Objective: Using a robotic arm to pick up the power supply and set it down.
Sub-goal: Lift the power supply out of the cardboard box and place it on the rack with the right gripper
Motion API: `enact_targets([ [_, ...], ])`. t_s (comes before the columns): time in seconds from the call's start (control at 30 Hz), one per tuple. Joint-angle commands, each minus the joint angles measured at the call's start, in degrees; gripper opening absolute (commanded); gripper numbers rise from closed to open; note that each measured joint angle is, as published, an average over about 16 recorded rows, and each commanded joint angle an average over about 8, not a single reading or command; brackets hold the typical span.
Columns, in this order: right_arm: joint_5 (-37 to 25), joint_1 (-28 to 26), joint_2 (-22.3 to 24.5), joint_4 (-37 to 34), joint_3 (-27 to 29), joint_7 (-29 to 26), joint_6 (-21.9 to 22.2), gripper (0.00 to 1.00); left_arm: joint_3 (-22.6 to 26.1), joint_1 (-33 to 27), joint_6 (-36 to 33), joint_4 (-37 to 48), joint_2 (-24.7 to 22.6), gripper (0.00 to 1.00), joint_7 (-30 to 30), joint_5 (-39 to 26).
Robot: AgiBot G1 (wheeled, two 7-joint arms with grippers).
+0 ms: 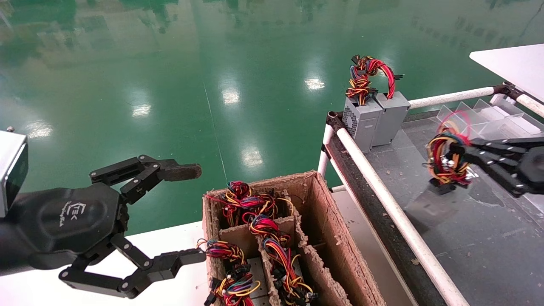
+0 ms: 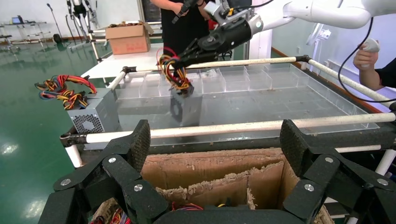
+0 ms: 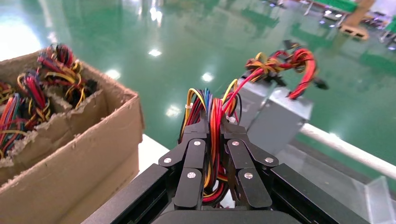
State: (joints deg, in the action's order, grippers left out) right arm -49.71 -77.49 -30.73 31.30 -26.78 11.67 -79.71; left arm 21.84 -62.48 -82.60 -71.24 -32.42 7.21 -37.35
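Observation:
My right gripper (image 1: 457, 155) is shut on the looped red, yellow and orange wires (image 3: 215, 121) of a power supply. Its grey box (image 1: 429, 206) hangs blurred below the wires, just over the dark tray (image 1: 467, 238). The left wrist view shows the same box (image 2: 185, 107) dangling from the right gripper (image 2: 180, 58) behind the white rail. In the right wrist view the right gripper's (image 3: 215, 128) jaws pinch the bundle, and the box itself is hidden. My left gripper (image 1: 189, 214) stands wide open and holds nothing, left of the carton, also seen as the left gripper (image 2: 215, 140).
Two more grey power supplies (image 1: 376, 119) with wire bundles stand at the tray's far left corner. A brown divider carton (image 1: 327, 221) with several wire-topped units sits between my arms. A white rail (image 1: 382, 191) edges the tray; clear plastic dividers (image 1: 488, 117) line its back.

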Motion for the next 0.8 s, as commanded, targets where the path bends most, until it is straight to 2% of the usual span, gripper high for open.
enact_targets([
  [0.03,-1.48,-1.35,-1.14,-0.81,-0.82,0.2,-0.12,0.0,0.0,0.0,0.0,0.0,0.0,1.0,0.0,0.0],
  [0.4,-7.95,-10.46,-9.2,-10.19,-4.21,3.49,1.13,0.0,0.0,0.0,0.0,0.0,0.0,1.0,0.0,0.0],
  [0.8,-10.73,-17.38,-16.41,-20.19,-5.7,8.22,2.67,0.0,0.0,0.0,0.0,0.0,0.0,1.0,0.0,0.0],
])
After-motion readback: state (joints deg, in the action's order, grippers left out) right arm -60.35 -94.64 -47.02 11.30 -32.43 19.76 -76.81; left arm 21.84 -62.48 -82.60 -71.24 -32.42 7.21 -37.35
